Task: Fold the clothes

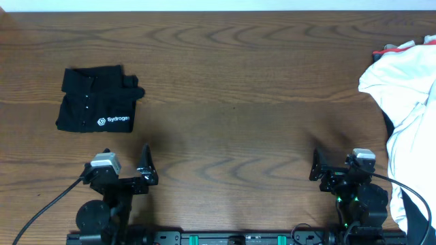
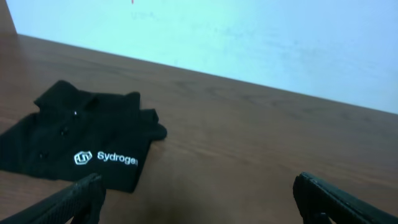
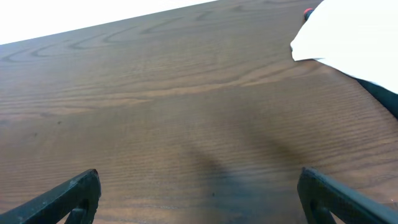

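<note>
The clothes, one black collared shirt (image 1: pixel 95 109), lie folded into a compact rectangle on the left of the wooden table (image 1: pixel 231 88), white logo facing up. In the left wrist view the shirt (image 2: pixel 81 140) rests ahead and to the left of my left gripper (image 2: pixel 198 186), which stands open over bare wood with nothing between its fingers. Seen from overhead, the left gripper (image 1: pixel 126 162) sits near the front edge, below the shirt and apart from it. My right gripper (image 1: pixel 338 165) is open near the front right, likewise holding nothing (image 3: pixel 199 177).
A heap of white cloth (image 1: pixel 409 88) covers the table's right edge, also seen in the right wrist view as white cloth (image 3: pixel 354 31). A bit of red (image 1: pixel 381 51) shows at its far side and dark fabric (image 3: pixel 382 96) under it. Cables trail from the cameras on both wrists.
</note>
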